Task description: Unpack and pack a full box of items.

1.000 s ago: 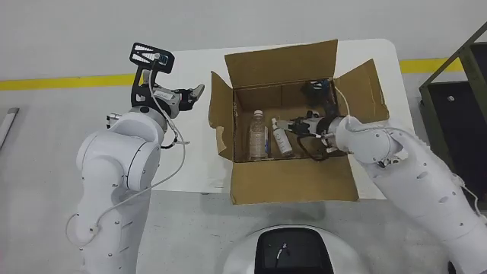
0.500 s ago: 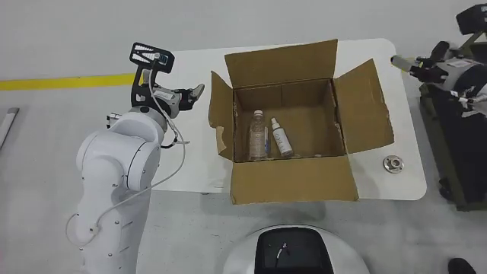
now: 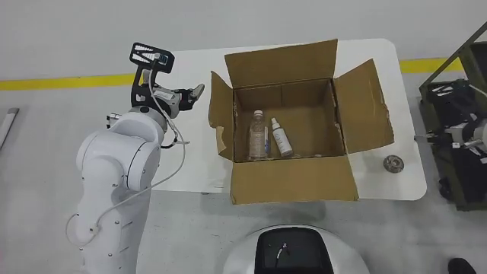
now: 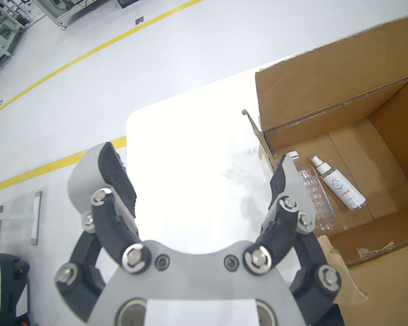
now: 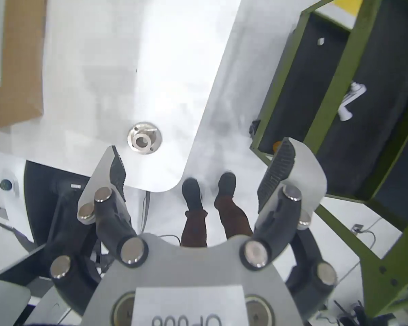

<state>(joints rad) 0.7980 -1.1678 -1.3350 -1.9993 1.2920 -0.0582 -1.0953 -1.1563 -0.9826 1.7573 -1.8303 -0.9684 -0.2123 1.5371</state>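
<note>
Two pincers frame the scene, and neither holds anything. Farthest left, the left pincer (image 4: 195, 167) hangs above the left end of the bench (image 3: 199, 164), its jaws spread wide, just beside the box (image 3: 293, 179) but outside it. The box sits mid-bench with all four flaps folded out. On its floor, toward the left wall, lie a clear bottle (image 3: 259, 135) and a spray bottle (image 3: 281, 137), side by side and close together; the remainder of the floor is bare cardboard. Right of the box, near the bench's front right corner, rests a small metal flange (image 3: 393, 164). Farther right, the right pincer (image 5: 200, 150) is past the bench edge, jaws wide apart, beside a green rack (image 5: 326, 103) in whose dark bin a white item (image 5: 352, 98) lies; whether that came from the box cannot be told.

Packing looks under way but unfinished: the two bottles are already in the box, and the flange on the bench comes next. The right pincer seems best placed for the flange.
</note>
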